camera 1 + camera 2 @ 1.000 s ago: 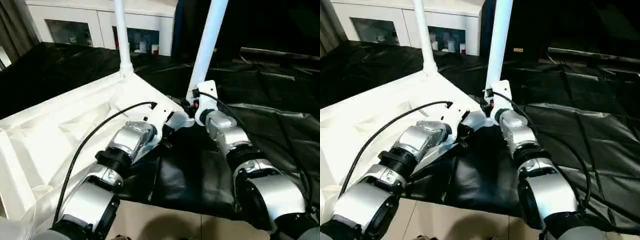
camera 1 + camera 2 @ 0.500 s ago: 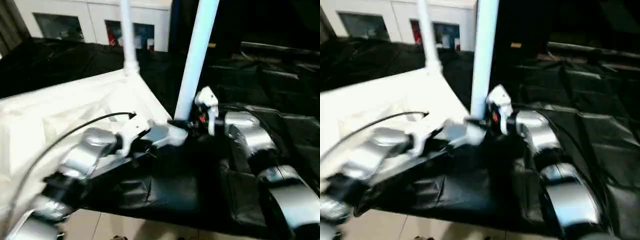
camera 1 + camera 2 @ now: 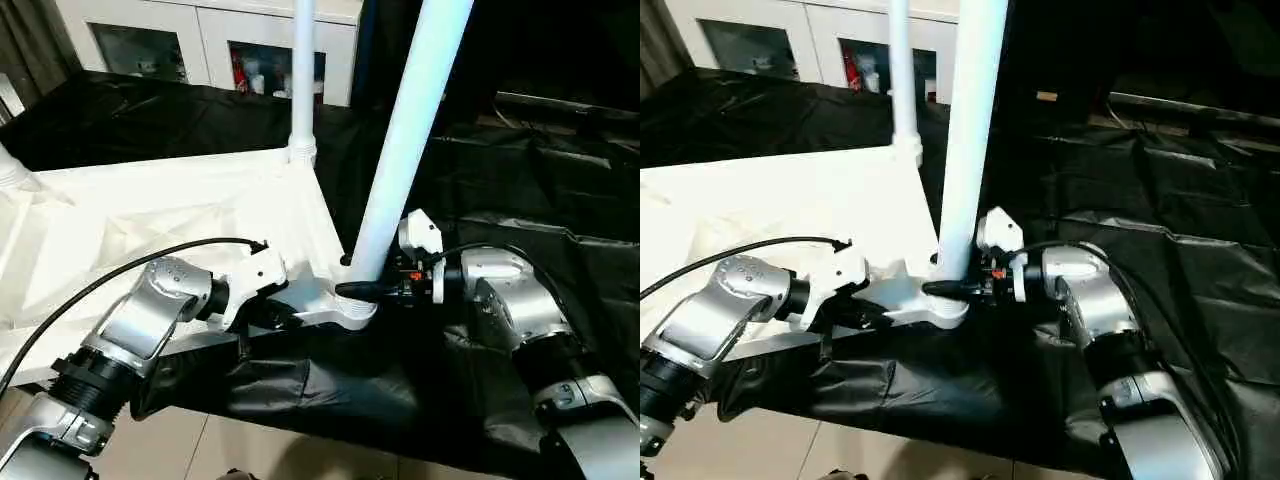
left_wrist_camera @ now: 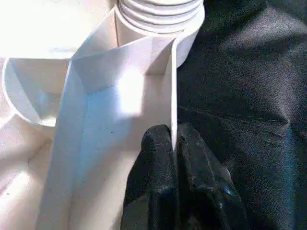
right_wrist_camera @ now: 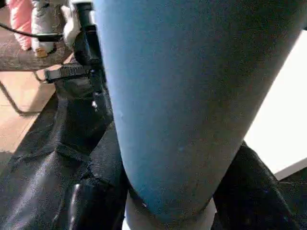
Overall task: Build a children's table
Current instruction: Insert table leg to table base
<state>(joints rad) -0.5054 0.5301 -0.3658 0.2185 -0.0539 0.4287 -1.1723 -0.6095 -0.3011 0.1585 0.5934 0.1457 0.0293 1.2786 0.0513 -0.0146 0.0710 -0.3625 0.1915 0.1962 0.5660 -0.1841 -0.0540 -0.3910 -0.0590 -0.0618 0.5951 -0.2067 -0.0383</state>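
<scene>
One tabletop (image 3: pixel 150 215), underside up. Three legs upright in corner sockets: near (image 3: pixel 405 150), 12 o'clock (image 3: pixel 303 75), 9 o'clock (image 3: pixel 10 170) (just its base). Two grippers: left (image 4: pixel 171 143), right (image 3: pixel 365 289). One cabinet (image 3: pixel 200 35), two glass doors.

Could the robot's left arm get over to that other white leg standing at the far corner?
Probably not right now: the left gripper is shut on the tabletop's edge wall at the near corner, and the far leg stands across the tabletop; it would have to let go first.

Two silver forearms reaching forward and inward: left pincer (image 4: pixel 173 143), fingers pinched together on a thin white rib; right pincer (image 3: pixel 362 290), turned level and pointing left, black fingers (image 3: pixel 357 290) half spread around a white tube's base.
</scene>
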